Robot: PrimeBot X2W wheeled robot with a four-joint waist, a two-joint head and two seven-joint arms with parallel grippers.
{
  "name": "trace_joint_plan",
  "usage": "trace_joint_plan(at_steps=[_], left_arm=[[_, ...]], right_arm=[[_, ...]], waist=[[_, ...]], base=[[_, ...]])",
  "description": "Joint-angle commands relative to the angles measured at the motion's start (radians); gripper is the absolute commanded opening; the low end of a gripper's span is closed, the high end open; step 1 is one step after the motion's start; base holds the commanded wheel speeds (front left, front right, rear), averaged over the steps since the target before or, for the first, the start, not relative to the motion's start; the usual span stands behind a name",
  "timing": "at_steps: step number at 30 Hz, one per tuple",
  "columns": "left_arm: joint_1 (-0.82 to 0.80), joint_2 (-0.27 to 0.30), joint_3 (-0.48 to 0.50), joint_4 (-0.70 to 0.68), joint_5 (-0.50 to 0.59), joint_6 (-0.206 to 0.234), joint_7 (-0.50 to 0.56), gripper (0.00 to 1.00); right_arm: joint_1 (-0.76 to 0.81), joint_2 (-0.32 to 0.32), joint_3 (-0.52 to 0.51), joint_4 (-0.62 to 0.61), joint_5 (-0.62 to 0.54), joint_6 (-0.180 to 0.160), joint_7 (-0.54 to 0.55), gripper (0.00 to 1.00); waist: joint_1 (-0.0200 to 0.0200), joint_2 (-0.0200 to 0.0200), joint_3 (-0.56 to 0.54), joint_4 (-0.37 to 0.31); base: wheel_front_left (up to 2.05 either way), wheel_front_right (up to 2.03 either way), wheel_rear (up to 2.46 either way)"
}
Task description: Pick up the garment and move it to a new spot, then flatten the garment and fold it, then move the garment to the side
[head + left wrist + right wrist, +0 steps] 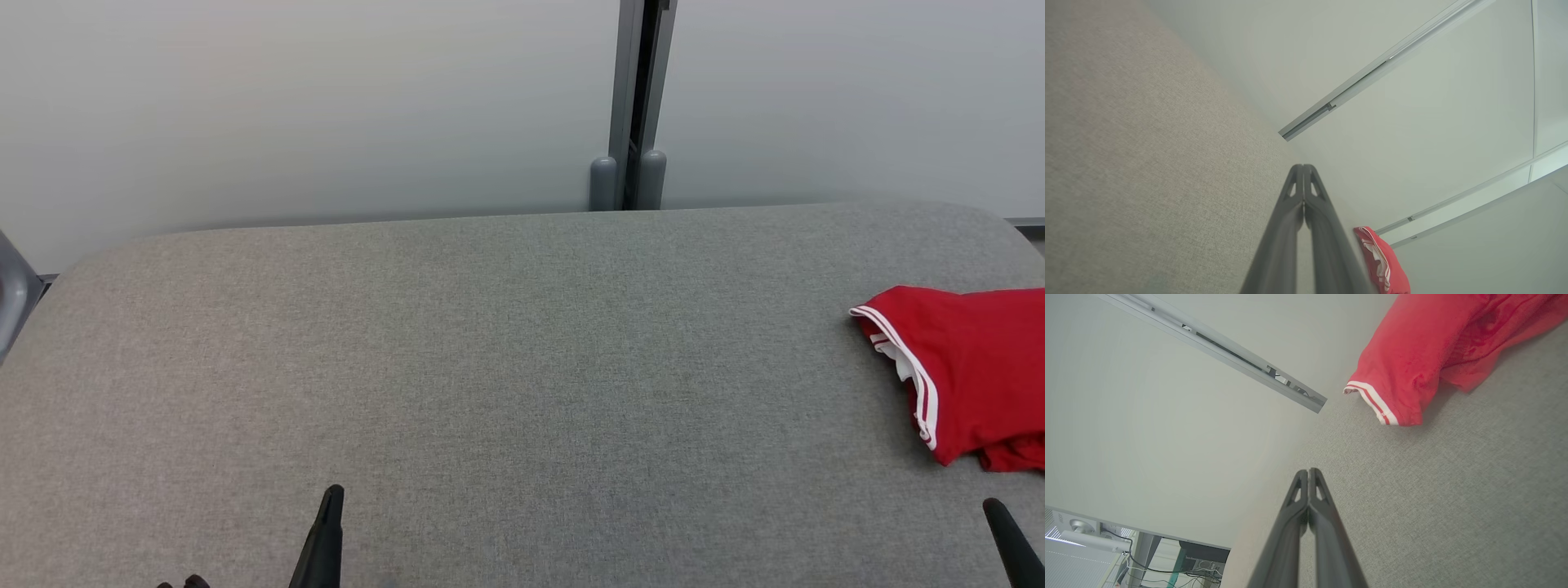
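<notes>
The garment (967, 371) is red with white trim on its sleeve hem and lies bunched at the right edge of the grey table (506, 351), partly cut off by the head view's border. My right gripper (992, 506) is shut and empty just in front of the garment, not touching it. In the right wrist view the garment (1425, 351) lies ahead and to the right of the shut right gripper (1308, 471). My left gripper (333, 492) is shut and empty near the table's front, far left of the garment. The left wrist view shows the left gripper (1303, 166) with the garment (1386, 261) beyond it.
A pale wall with a grey vertical post (633, 106) stands right behind the table. The table's rounded far corners and a grey object (12, 298) at its left end mark the edges. Desks and cables (1167, 559) appear beyond the table in the right wrist view.
</notes>
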Motion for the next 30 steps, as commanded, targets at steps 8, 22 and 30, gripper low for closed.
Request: trace_joint_plan(at_steps=[8, 22, 30], left_arm=[[0.014, -0.008, -0.003, -0.031, -0.102, -0.029, -0.007, 0.00], [0.032, -0.022, -0.007, -0.050, -0.209, -0.054, -0.010, 0.00], [0.038, -0.029, -0.011, -0.061, -0.269, -0.069, -0.011, 0.00]], right_arm=[[0.013, -0.006, -0.040, -0.018, 0.130, 0.000, 0.040, 0.00], [0.028, -0.007, -0.075, -0.020, 0.268, 0.000, 0.073, 0.00], [0.037, -0.007, -0.092, -0.022, 0.348, 0.000, 0.090, 0.00]], waist=[[0.0000, -0.0001, 0.003, -0.002], [0.0000, -0.0001, 0.006, -0.005], [0.0000, -0.0001, 0.009, -0.006]], base=[[0.00, 0.00, 0.00], [0.00, 0.00, 0.00], [0.00, 0.00, 0.00]])
